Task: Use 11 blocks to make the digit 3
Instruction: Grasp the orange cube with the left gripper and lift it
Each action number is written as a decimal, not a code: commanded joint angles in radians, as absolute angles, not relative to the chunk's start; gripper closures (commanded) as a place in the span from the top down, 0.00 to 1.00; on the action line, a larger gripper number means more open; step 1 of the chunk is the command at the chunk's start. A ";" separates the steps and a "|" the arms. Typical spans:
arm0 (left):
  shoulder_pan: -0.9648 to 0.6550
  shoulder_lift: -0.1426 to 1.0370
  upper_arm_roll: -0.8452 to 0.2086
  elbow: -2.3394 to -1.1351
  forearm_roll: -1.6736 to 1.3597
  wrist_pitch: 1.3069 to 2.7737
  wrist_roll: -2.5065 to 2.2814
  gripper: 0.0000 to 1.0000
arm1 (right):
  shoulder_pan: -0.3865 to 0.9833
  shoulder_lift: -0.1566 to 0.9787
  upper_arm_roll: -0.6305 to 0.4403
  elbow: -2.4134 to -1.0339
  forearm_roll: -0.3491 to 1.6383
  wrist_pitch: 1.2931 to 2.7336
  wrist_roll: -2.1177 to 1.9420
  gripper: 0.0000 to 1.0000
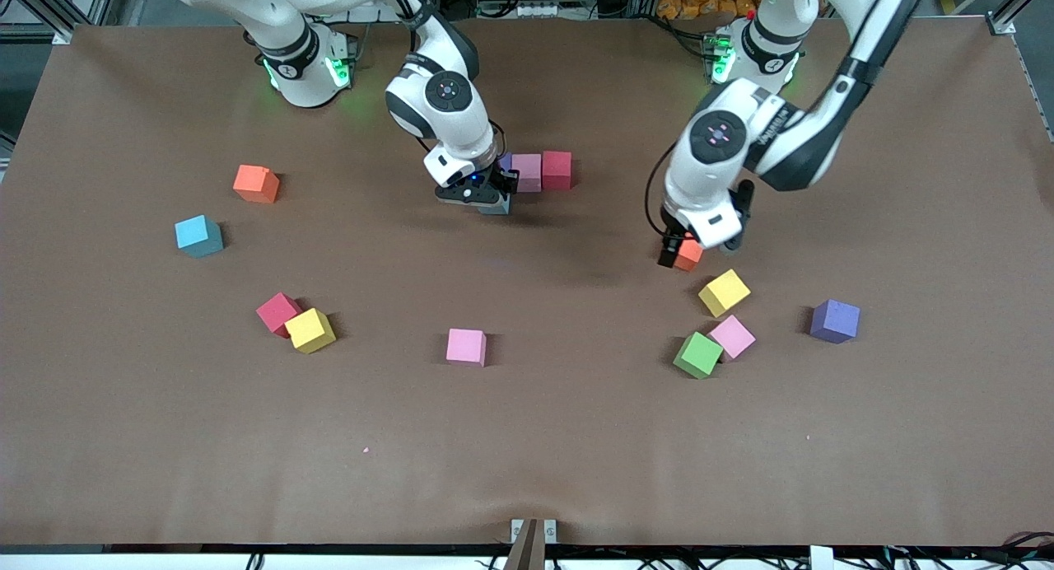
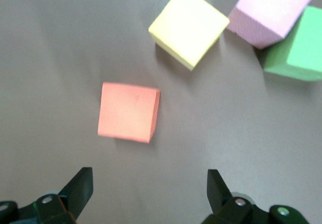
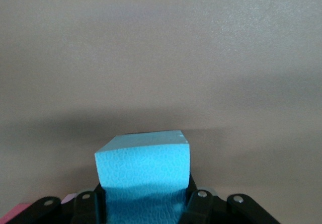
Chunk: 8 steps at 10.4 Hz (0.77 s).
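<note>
Item: digit 3, partly built. Only a short row shows near the counter's middle, toward the robots' bases: pink block and red block touching side by side, with a sliver of a purple one just visible at the pink's free end, mostly hidden by the arm.

Step in hand (est.): right tool sits just beside that row, clamped on a light blue block; the right wrist view shows the cube pinched between the fingers with bare counter ahead. Reads as placing a cube for the next row of the numeral. Whether the cube already rests on the counter I can't tell.

Left tool hangs over an orange-red block toward the left arm's end, fingers spread wide, nothing held. The left wrist view shows the cube lying ahead of the two fingertips, not yet between them.

Loose stock:
- yellow block, pink block, green block: clustered near the orange-red one, pink and green touching.
- purple block: apart, same end.
- pink block: mid-counter, alone.
- red block and yellow block: touching, right arm's end.
- blue block, orange block: same end, apart.

Next calls for (est.): right tool to square the blue cube flush w/ the row, then release w/o nudging neighbours. Left tool to come fwd and down so the fingers straddle the orange-red cube, which sits slightly skewed to them, so wrist turn likely needed.
</note>
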<state>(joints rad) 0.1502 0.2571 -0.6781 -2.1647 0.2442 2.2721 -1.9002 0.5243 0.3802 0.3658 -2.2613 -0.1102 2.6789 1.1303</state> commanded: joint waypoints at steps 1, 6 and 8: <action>0.176 0.303 -0.690 -2.166 0.224 2.256 -1.788 1.00 | 0.535 0.405 0.359 -2.243 -0.138 2.691 1.163 0.26; 0.227 0.373 -0.690 -2.161 0.239 2.267 -1.718 1.00 | 0.535 0.428 0.354 -2.229 -0.140 2.700 1.163 0.26; 0.229 0.376 -0.689 -2.161 0.239 2.267 -1.720 1.00 | 0.537 0.428 0.354 -2.226 -0.138 2.701 1.163 0.26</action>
<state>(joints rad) 0.2190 0.3696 -0.6791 -2.1711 0.2437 2.2720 -1.7340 0.5243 0.3996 0.3649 -2.2467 -0.1152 2.6842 1.1314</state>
